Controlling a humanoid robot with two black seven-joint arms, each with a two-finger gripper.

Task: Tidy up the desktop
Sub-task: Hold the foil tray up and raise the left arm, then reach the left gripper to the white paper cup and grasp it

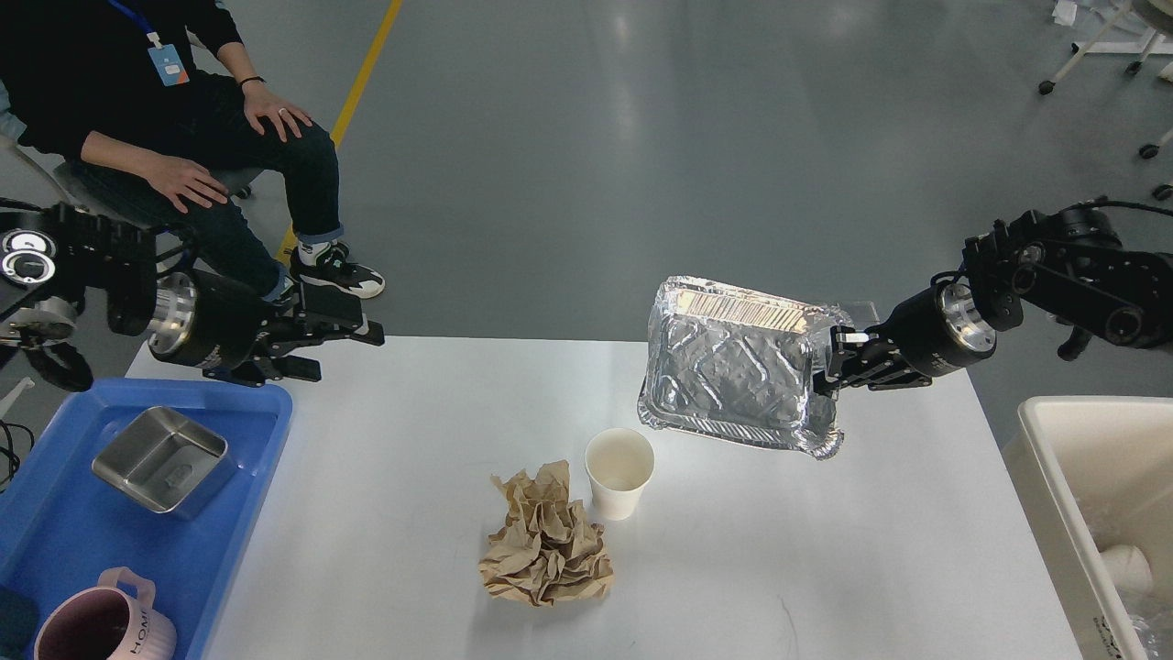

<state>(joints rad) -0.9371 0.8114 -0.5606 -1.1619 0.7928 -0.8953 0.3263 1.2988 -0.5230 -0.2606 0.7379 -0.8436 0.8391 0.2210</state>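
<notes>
The white desktop (412, 431) fills the middle of the head view. On it stand a white paper cup (619, 472) and a crumpled brown paper wad (547, 548). My right gripper (832, 360) is shut on the right rim of a foil tray (738, 376) and holds it tilted above the desktop's far right part. My left gripper (344, 346) has come in from the left; its fingers are apart and empty, above the desktop's far left edge.
A blue tray (55, 522) at the left holds a steel box (158, 456) and a pink mug (103, 626). A cream bin (1040, 458) with trash stands at the right. A seated person (156, 119) is behind the table, far left.
</notes>
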